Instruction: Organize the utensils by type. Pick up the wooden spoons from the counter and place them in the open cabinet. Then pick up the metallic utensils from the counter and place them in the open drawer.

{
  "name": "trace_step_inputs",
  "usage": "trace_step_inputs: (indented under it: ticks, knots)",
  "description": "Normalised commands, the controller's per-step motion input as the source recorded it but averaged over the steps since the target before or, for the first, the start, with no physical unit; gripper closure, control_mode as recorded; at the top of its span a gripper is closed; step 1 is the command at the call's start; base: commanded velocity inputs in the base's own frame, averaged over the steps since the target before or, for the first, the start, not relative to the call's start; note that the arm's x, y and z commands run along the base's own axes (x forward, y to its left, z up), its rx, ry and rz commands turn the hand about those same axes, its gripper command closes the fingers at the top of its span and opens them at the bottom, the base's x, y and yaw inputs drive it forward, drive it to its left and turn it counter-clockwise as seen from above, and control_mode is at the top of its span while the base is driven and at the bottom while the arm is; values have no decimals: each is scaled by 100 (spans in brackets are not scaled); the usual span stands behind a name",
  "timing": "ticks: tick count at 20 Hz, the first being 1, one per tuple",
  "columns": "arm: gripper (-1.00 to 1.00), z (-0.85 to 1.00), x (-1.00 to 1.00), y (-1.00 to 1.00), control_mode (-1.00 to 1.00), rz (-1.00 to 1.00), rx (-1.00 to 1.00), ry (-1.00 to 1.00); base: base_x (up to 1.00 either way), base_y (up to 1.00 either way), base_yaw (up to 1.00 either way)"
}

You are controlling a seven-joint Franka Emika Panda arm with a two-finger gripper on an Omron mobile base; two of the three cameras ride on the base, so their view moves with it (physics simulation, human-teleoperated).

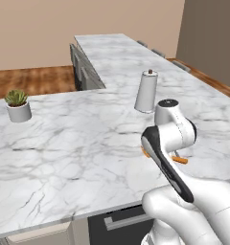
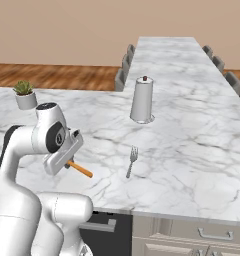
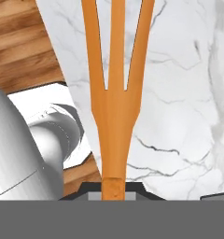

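Note:
My gripper (image 3: 114,189) is shut on the handle end of the orange-brown wooden fork (image 3: 115,98), one of the wooden spoons, whose prongs point away from the hand. In the right base view the gripper (image 2: 67,162) hangs just above the counter (image 2: 192,140) near its front edge, with the fork's handle (image 2: 80,169) sticking out of it. The arm hides most of this fork (image 1: 180,159) in the left base view. The dull grey steel fork (image 2: 131,161) lies flat on the marble to the right of the hand. The cabinet and the open drawer are out of view.
A tall pale cylinder with a dark knob (image 2: 142,100) (image 1: 146,91) stands mid-counter behind the forks. A small potted plant (image 1: 17,105) (image 2: 25,95) sits at the far left. Chairs (image 2: 124,65) line the far counter wing. Closed base drawers (image 2: 207,232) run below the front edge.

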Motion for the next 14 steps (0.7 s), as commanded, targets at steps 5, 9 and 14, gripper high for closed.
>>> trace_step_inputs:
  ticks: [5, 9, 14]
  knots:
    - [100, 0, 0, 0, -100, 0, 0, 0, 0, 0, 0]
    - [100, 0, -7, 0, 100, 0, 0, 0, -18, 0, 1]
    - [100, 0, 0, 0, 100, 0, 0, 0, -76, 10, 16]
